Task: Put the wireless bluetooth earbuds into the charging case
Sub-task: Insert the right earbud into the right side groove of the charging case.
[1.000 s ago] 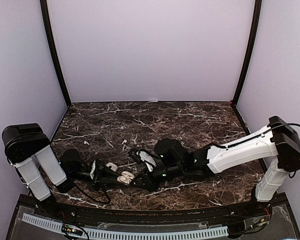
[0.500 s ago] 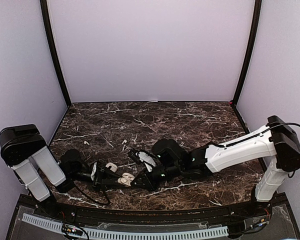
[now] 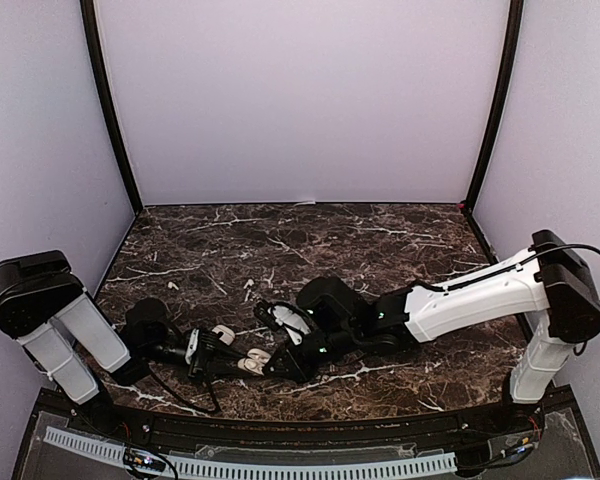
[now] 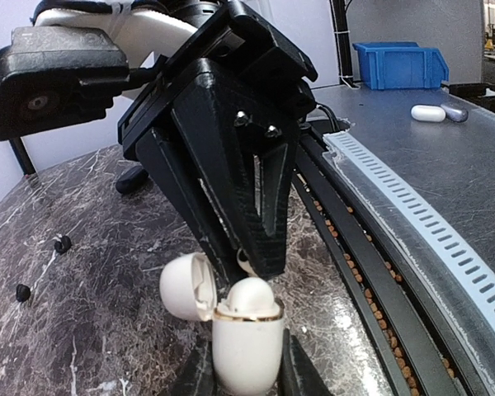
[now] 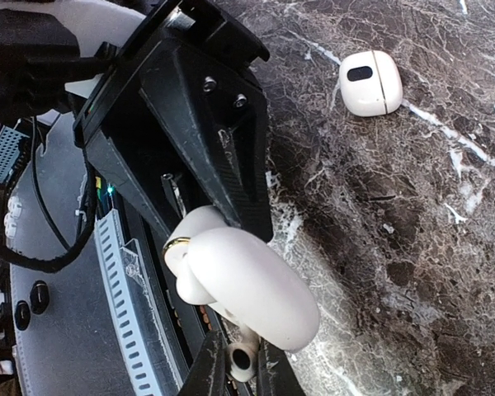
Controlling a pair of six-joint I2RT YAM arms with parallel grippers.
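My left gripper (image 4: 246,367) is shut on the body of a white charging case (image 4: 246,346), holding it upright with its lid (image 4: 187,286) swung open to the left. One white earbud (image 4: 249,297) sits domed in the case's mouth. My right gripper (image 5: 242,363) is shut on a second white earbud (image 5: 243,359), stem end towards the camera, pressed against the case (image 5: 247,285). In the top view both grippers meet low at the table's near edge, left gripper (image 3: 235,362) and right gripper (image 3: 272,362) on either side of the case (image 3: 252,362).
A closed white case with a black oval (image 5: 370,81) lies on the marble. Two tiny black buds (image 4: 62,243) lie at the left. A slotted cable duct (image 4: 412,206) runs along the near edge.
The right gripper has hardly moved. The left arm's shoulder has swung left and the case has dropped slightly nearer the front edge. Both grips are unchanged.
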